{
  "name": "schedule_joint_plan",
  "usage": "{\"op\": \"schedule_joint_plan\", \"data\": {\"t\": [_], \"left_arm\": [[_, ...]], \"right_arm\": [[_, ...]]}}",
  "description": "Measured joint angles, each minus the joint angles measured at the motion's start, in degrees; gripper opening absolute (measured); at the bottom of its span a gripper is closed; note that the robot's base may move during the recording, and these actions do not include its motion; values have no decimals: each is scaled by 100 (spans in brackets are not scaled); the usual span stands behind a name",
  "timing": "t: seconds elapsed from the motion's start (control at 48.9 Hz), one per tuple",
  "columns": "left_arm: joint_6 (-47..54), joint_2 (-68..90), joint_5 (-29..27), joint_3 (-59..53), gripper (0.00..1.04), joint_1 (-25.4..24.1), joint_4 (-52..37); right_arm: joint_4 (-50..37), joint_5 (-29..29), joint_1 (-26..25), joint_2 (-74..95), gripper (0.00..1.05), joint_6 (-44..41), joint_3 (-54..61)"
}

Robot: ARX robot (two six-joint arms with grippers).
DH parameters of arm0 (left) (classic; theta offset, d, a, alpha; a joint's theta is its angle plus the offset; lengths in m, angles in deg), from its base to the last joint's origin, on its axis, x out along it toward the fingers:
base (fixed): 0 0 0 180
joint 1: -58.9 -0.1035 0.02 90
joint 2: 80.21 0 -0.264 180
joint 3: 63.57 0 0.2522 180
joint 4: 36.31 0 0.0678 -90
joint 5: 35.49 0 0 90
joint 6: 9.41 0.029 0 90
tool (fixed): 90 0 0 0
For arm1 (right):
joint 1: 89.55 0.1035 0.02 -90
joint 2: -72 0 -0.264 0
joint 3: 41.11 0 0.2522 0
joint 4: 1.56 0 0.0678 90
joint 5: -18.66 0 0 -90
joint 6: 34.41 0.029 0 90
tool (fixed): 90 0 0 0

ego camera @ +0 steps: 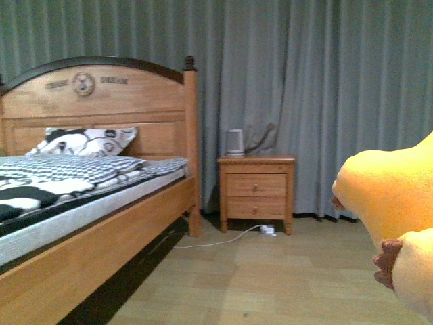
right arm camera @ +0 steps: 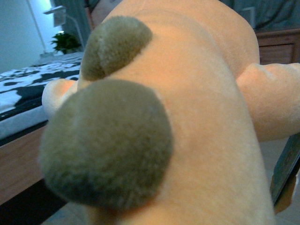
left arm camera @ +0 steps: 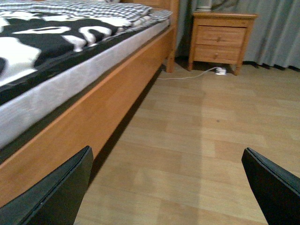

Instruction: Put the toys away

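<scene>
The orange-yellow plush animal (ego camera: 396, 203) hangs in the air at the right edge of the front view, with a brown stitched patch low on it. Up close it fills the right wrist view, the plush animal (right arm camera: 211, 117) showing two dull brown fuzzy patches. My right gripper is shut on it, one dark finger showing beside the plush. My left gripper (left arm camera: 168, 187) is open above the wooden floor, beside the bed frame, with nothing between its dark fingers (left arm camera: 56, 192).
A wooden bed (ego camera: 101, 223) with black-and-white bedding stands at the left. A nightstand (ego camera: 257, 193) with a white device on top stands against grey curtains, a white cable and plug (ego camera: 267, 230) on the floor beneath. Wooden floor (ego camera: 270, 277) spreads in front.
</scene>
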Motion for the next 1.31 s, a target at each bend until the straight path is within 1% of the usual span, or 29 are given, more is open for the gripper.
{"op": "schedule_joint_plan", "data": {"t": [0.266,0.45,1.309], "left_arm": [[2,0,39,2,99,9,0],[0,0,0,2,99,7,0],[0,-2,2,2,99,7,0]], "right_arm": [[-2,-63,-15,-4,10,-11,-2],[-2,17,-7,-4,10,-13,-2],[0,0,-7,-2,10,-13,-2]]}}
